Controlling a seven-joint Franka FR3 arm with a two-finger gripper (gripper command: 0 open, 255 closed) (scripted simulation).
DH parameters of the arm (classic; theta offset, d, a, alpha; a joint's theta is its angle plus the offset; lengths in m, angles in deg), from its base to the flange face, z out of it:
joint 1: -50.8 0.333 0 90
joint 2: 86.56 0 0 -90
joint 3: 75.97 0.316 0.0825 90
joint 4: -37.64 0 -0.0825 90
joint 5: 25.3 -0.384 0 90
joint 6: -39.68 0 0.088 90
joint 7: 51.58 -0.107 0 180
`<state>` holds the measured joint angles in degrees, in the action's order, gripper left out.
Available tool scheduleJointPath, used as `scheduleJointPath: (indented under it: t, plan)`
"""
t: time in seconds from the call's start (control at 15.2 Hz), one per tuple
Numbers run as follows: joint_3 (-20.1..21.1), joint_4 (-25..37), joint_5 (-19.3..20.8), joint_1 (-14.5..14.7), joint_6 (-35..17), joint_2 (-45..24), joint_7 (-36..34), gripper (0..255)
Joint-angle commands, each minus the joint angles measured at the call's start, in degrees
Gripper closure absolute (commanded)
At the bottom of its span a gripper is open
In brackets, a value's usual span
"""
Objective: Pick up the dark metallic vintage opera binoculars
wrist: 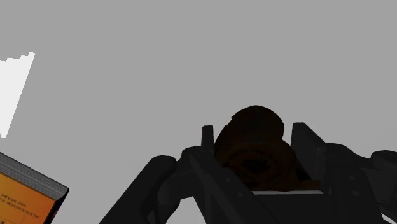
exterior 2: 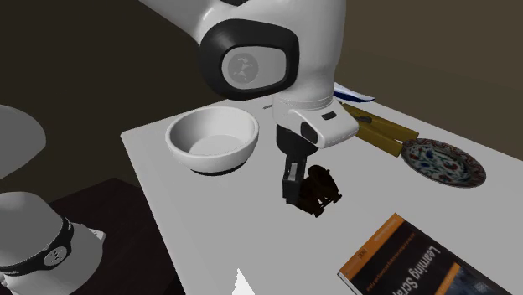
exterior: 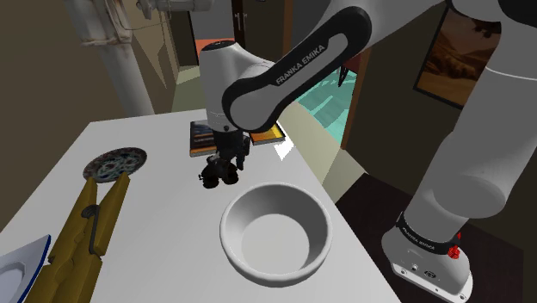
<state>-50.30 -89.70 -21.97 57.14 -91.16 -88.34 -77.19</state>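
I am seeing the jaws clasping the dark binoculars [wrist: 251, 153], one on each flank, so the thing is sitting squarely between them and resting on the white table [exterior: 163, 232]. Its long axis I cannot make out. I am judging the coming move as a straight lift. The white bowl [exterior: 229, 231] is standing just beside it toward the stand, and the book [exterior: 203, 138] is lying near on the far side. Neither is blocking the way up. The patterned plate [exterior: 114, 162] is lying well apart.
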Motion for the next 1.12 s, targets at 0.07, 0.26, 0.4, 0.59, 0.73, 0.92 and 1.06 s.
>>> scheduleJointPath:
  t: [0.07,0.26,0.4,0.59,0.73,0.92,1.06]
  plan:
    - [0.02,0.59,-0.6,-0.03,1.49,0.91,0.44,255]
    - [-0.01,1.69,-1.38,-0.07,3.73,2.2,1.05,255]
    - [-0.05,2.49,-1.85,-0.1,5.23,2.99,1.41,255]
    - [-0.12,3.78,-2.45,-0.13,7.49,4.08,1.9,255]
    - [-0.19,4.7,-2.8,-0.15,9.01,4.74,2.18,255]
    - [-0.29,6.17,-3.25,-0.17,11.28,5.63,2.56,255]
    - [-0.3,6.24,-3.27,-0.17,11.39,5.67,2.58,255]
